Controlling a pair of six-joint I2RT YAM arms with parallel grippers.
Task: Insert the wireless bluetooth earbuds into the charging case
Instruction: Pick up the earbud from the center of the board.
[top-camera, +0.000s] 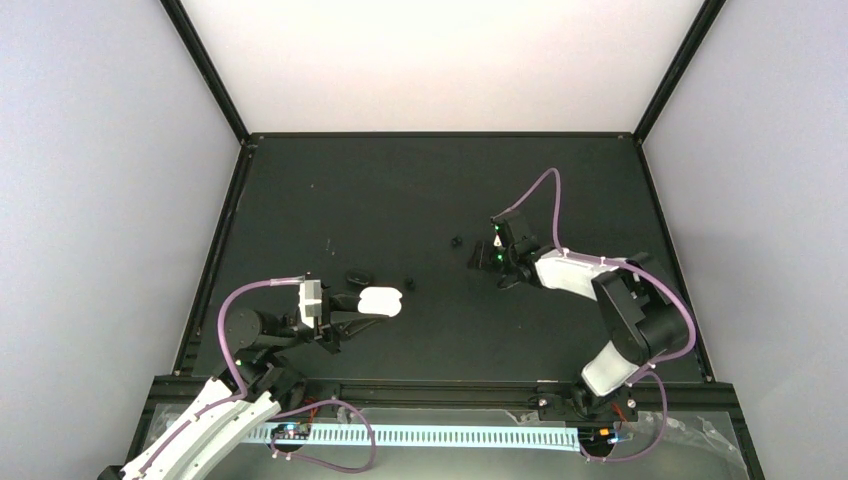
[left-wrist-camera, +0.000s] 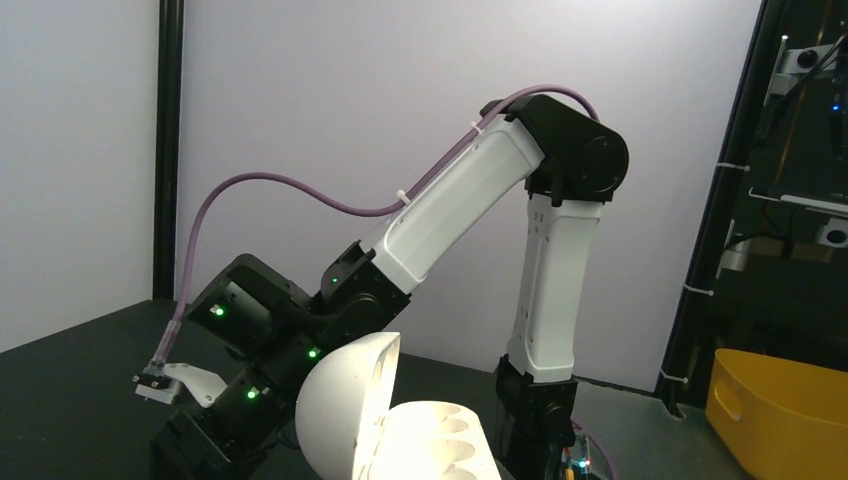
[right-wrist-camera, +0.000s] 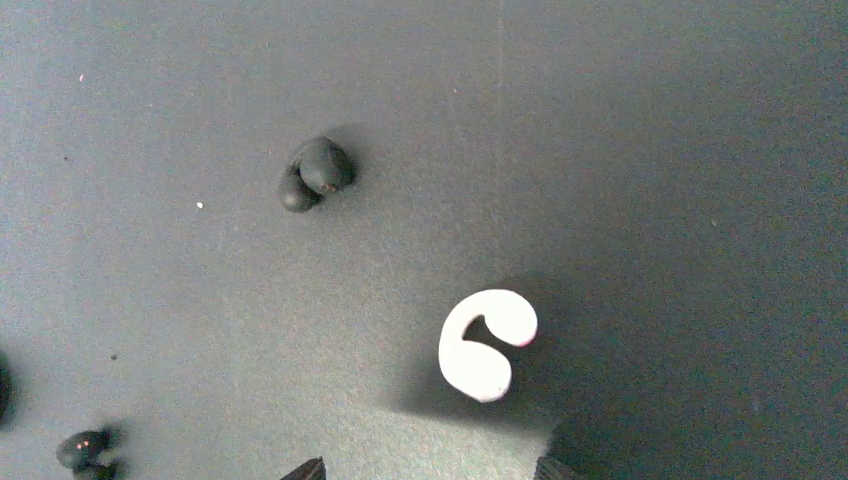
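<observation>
From the top view, the left pincer (top-camera: 362, 303) is clenched on the white oval plastic charging case (top-camera: 381, 301), which juts out past its tips with the lid swung open; we judge it is held up like this to present the wells to the other arm. A black oval plastic case (top-camera: 357, 274) lies on the matte black table (top-camera: 400, 180) just beyond that pincer. One black rounded plastic earbud (top-camera: 409, 284) lies between the two pincers and a second black earbud (top-camera: 456, 241) lies close to the right pincer (top-camera: 483, 256), which points down at the table, we think to fetch a bud. In the left wrist view, the white case (left-wrist-camera: 440, 445) fills the area right in front of the pincer, with its domed lid (left-wrist-camera: 350, 400) tipped up. The scalloped wells that we can see hold no bud. A yellow plastic bin (left-wrist-camera: 780, 400) stands far off to the side. In the right wrist view, the right pincer (right-wrist-camera: 430, 472) is released, with only its two tips showing, well apart. The white C-shaped plastic earbud (right-wrist-camera: 487, 343) lies on the table just ahead of the gap between them, so it seems to be the target. One black earbud (right-wrist-camera: 315, 172) is farther ahead and the other (right-wrist-camera: 85, 450) is off to the side of the tips.
</observation>
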